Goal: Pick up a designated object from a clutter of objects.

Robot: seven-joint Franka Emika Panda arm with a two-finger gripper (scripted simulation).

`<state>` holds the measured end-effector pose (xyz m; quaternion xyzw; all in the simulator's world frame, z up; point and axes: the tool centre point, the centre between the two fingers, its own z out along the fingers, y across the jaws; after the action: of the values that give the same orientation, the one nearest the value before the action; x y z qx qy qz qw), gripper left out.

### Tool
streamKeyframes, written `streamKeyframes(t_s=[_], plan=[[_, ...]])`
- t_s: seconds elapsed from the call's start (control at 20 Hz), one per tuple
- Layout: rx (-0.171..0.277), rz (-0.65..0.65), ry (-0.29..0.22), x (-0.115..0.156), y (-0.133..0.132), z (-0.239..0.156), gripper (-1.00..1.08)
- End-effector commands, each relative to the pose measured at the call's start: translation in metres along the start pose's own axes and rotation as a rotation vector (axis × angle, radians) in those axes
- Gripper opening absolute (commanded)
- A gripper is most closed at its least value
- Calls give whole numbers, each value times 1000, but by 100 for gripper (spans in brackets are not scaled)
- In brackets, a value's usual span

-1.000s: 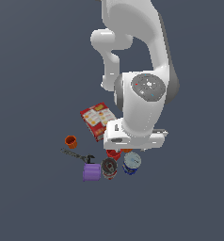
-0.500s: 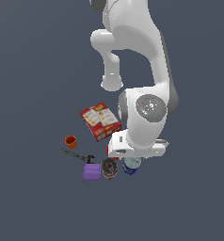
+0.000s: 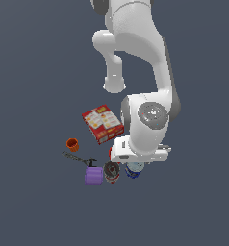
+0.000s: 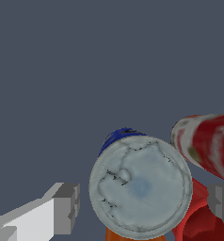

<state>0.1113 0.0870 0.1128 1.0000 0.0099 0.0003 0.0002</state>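
The blue can point(image 3: 134, 169) stands upright at the exterior view's right end of the clutter, partly covered by my hand. In the wrist view its pale silvery top point(image 4: 140, 186) fills the space between my fingers, with a blue rim showing behind it. My gripper point(image 4: 144, 204) is open, one finger point(image 4: 67, 208) on each side of the can and a small gap on both sides. In the exterior view the gripper point(image 3: 135, 161) sits low over the can and its fingers are hidden.
A dark can point(image 3: 111, 172), a purple cylinder point(image 3: 93, 176), a black tool point(image 3: 78, 158), an orange cup point(image 3: 72, 144) and a red printed box point(image 3: 103, 124) lie to the exterior view's left. The wrist view shows a red-and-white can point(image 4: 208, 143) and a red cup point(image 4: 198, 222) close beside the blue can.
The arm has come down over the blue can. The hand now hides part of it in the exterior view. The clutter has not moved.
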Motion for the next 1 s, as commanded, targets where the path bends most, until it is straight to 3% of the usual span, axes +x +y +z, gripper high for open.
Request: streamKeyframes(t_s=[0.0, 0.5, 0.55, 0.95], plan=[[0, 0, -1, -1, 0, 13, 100], [0, 1, -1, 0, 0, 39, 100], [0, 1, -1, 0, 0, 39, -100], [0, 1, -1, 0, 0, 39, -100]])
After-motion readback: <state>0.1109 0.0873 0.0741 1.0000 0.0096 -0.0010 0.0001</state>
